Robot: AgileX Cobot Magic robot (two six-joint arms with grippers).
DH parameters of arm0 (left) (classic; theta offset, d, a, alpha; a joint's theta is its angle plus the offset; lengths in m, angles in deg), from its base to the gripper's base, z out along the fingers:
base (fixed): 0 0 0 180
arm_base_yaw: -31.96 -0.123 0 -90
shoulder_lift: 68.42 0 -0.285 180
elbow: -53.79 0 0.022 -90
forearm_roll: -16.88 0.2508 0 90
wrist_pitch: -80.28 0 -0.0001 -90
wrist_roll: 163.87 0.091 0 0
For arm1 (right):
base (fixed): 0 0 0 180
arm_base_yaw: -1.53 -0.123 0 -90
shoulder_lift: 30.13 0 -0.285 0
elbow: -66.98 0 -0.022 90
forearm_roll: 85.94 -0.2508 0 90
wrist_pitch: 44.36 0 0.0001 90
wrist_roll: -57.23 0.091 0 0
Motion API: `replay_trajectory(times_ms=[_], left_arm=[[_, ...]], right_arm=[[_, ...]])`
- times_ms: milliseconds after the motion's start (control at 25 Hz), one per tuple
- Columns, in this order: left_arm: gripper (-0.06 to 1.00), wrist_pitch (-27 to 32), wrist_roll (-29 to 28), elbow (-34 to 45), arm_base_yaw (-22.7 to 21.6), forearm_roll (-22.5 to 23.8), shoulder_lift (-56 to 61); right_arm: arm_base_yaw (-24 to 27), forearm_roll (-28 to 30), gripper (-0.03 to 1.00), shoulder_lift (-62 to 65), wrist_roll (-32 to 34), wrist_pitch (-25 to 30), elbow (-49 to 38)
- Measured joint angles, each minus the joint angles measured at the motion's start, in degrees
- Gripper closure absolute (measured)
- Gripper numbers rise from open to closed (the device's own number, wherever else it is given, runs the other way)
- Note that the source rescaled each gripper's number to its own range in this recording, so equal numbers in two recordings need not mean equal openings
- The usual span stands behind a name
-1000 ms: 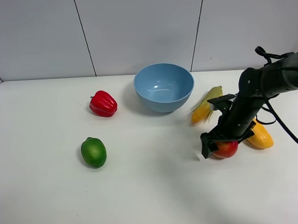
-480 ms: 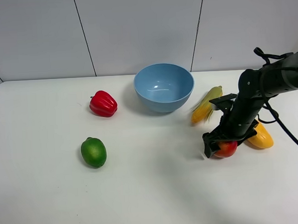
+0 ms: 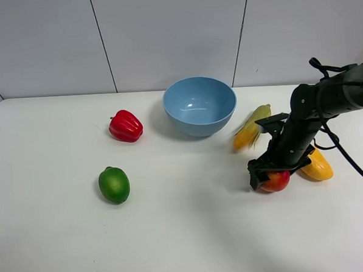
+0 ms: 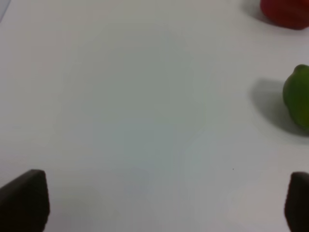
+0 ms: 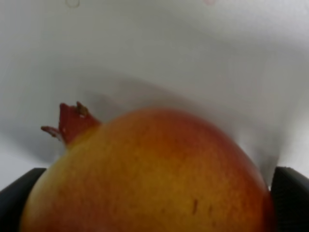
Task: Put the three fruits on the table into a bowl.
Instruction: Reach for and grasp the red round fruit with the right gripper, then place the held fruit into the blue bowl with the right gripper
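The pomegranate [image 3: 276, 181] rests on the table [image 3: 192, 233] at the right, and my right gripper [image 3: 275, 171] reaches down over it. In the right wrist view the pomegranate [image 5: 154, 174] fills the gap, its crown pointing away, and both dark fingers [image 5: 19, 198] press its sides. The mango [image 3: 317, 164] lies just right of that gripper, partly hidden by the arm. The green lime [image 3: 114, 184] sits at the left. The blue bowl [image 3: 199, 126] stands empty at the back centre. My left gripper [image 4: 154, 203] is open above bare table, with the lime [image 4: 299, 96] off to one side.
A red bell pepper [image 3: 125, 126] lies left of the bowl and shows at the edge of the left wrist view [image 4: 287, 7]. A corn cob [image 3: 251, 127] lies between the bowl and the right arm. A white panelled wall stands behind the table.
The right gripper's fingers have drawn in around the pomegranate, which has shifted very slightly. The left gripper and the other objects stay still.
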Motion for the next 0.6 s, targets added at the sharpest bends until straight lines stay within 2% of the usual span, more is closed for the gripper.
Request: replay_trajectory(times_ms=[120,200,600], left_arm=[[-0.06,0.00,0.00,0.00,0.00,0.00,0.00],[-0.06,0.00,0.00,0.00,0.00,0.00,0.00],[-0.06,0.00,0.00,0.00,0.00,0.00,0.00]], right_arm=[[0.00,0.00,0.43,0.00,0.00,0.22,0.00],[0.00,0.00,0.58,0.00,0.00,0.36,0.00],[0.00,0.00,0.58,0.00,0.00,0.36,0.00]])
